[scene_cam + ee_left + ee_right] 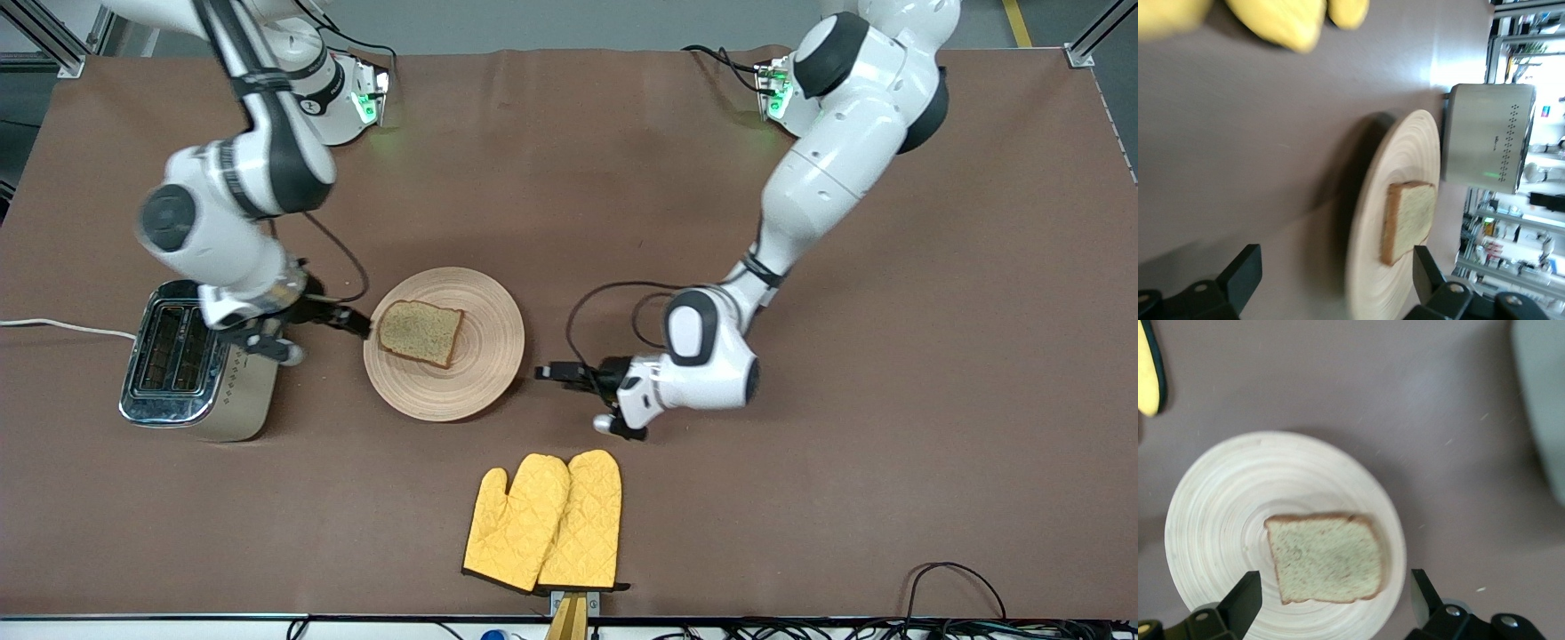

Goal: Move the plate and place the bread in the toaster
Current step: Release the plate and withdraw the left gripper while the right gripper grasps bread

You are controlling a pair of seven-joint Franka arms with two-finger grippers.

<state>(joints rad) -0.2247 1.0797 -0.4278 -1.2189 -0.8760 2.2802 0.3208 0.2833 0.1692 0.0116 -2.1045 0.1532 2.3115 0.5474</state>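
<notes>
The beige ringed plate (pixel 487 360) lies mid-table with the bread (pixel 420 332) flat on it. The toaster (pixel 182 360) stands beside the plate toward the right arm's end, slots up. My right gripper (pixel 360 325) is open over the plate's rim on the toaster's side; in the right wrist view (pixel 1335 599) its jaws stand either side of the bread (pixel 1325 557) on the plate (pixel 1231 507). My left gripper (pixel 544 373) is open, low at the plate's rim toward the left arm's end; in the left wrist view (pixel 1336 280) it faces the plate (pixel 1405 153), bread (pixel 1410 217) and toaster (pixel 1488 137).
A pair of yellow oven mitts (pixel 547 520) lies nearer the front camera than the plate, close to the table's front edge. The toaster's white cord (pixel 62 326) runs off toward the right arm's end. The brown table (pixel 800 498) has bare room toward the left arm's end.
</notes>
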